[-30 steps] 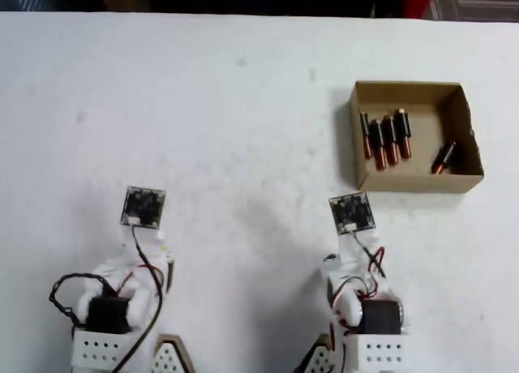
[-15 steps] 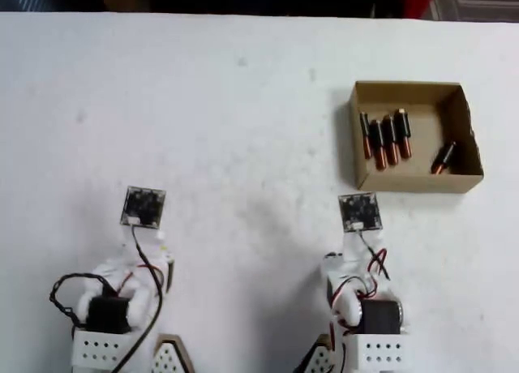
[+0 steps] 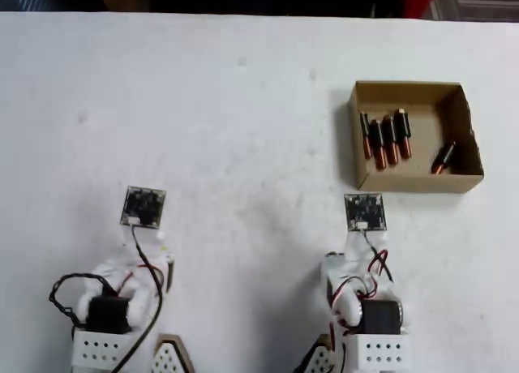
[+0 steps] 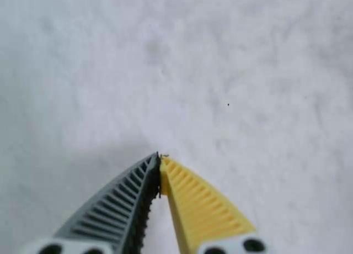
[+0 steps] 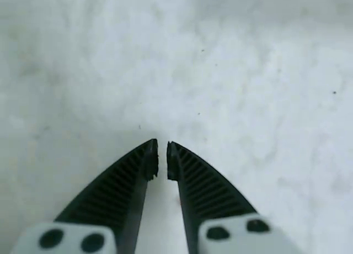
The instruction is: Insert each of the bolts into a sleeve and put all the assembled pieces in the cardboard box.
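A white desk (image 3: 243, 105) is seen from above. A cardboard box (image 3: 456, 117) is set on its right half, just ahead of the right arm (image 3: 357, 280) and well apart from the left arm (image 3: 122, 296). The assembled parts are held inside the box, each black at one end and copper-coloured at the other. A row of four pieces (image 3: 384, 138) is laid side by side toward the wall nearer the desk's middle, and a fifth piece (image 3: 443, 156) is laid tilted near the opposite wall.

The left end effector (image 4: 160, 157) is clenched above the desk surface, its grey and yellow fingers meeting at the tips, with nothing grasped. The right end effector (image 5: 161, 154) is drawn almost together, with a thin slit left between its black tips and nothing grasped.
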